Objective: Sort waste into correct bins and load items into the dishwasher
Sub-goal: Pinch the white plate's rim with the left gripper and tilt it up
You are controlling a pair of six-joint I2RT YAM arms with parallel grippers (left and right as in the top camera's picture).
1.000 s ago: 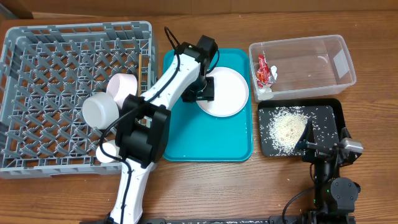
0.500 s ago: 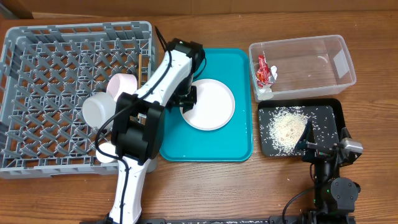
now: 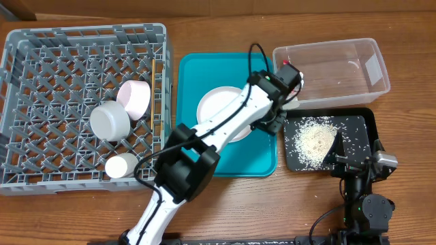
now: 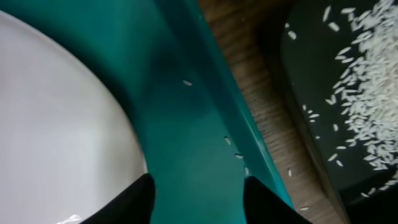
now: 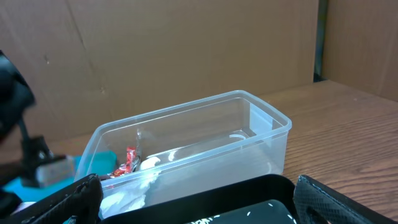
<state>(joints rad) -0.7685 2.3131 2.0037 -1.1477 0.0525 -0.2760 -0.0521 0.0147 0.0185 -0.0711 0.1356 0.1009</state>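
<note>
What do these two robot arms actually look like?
The left arm has white links, bulky black joints and a thin black cable looping off it. The right arm is black with a small silver part. Both arms' jaws are black.

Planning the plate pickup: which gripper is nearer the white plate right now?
Left. The left gripper hangs at the right edge of the white plate, over the teal tray; the right gripper sits beyond, at the black tray.
</note>
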